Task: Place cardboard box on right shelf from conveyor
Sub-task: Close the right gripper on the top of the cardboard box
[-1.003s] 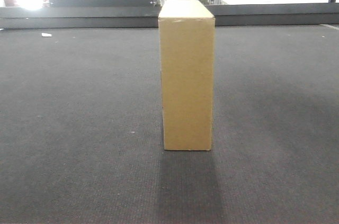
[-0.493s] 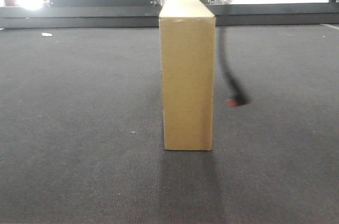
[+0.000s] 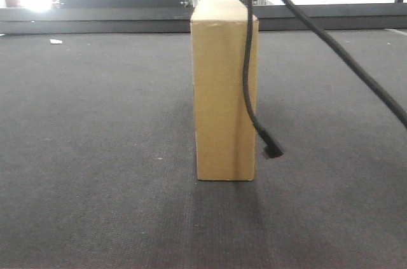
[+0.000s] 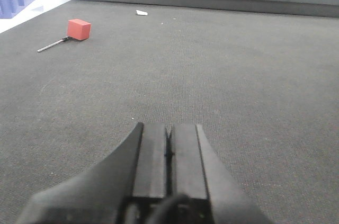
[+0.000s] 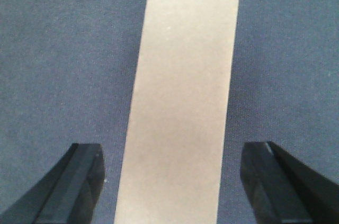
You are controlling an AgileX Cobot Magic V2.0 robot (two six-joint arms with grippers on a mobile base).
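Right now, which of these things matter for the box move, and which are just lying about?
Job: cardboard box, standing on the conveyor; right gripper, open over the box. The right shelf is not in view.
Lying about: red block with thin rod, white scrap, dangling black cable.

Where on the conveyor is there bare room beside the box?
Left of the cardboard box, the conveyor is bare to its far edge, bar a white scrap. In front is bare. The right side is bare too, though a black cable dangles by the box.

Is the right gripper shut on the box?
No: the right gripper is open, its fingers standing clear of the box on both sides.
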